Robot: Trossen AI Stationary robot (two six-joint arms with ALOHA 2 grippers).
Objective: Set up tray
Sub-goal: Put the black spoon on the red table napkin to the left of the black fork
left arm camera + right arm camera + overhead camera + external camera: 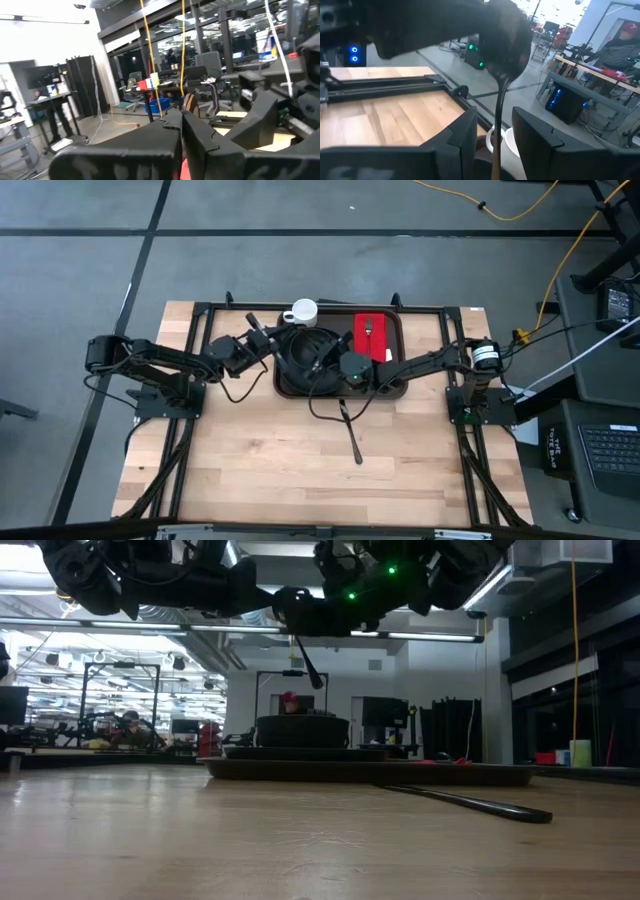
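Robotics lab: open-plan hall, workbenches (600,67), office chairs (212,62), monitors, ceiling strip lights.

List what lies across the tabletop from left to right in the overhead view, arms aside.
White mug in the tray's back-left corner → round black plate in the left part of the tray → red napkin with a fork on it, in the tray's right part. A dark utensil lies on the bare wood in front.
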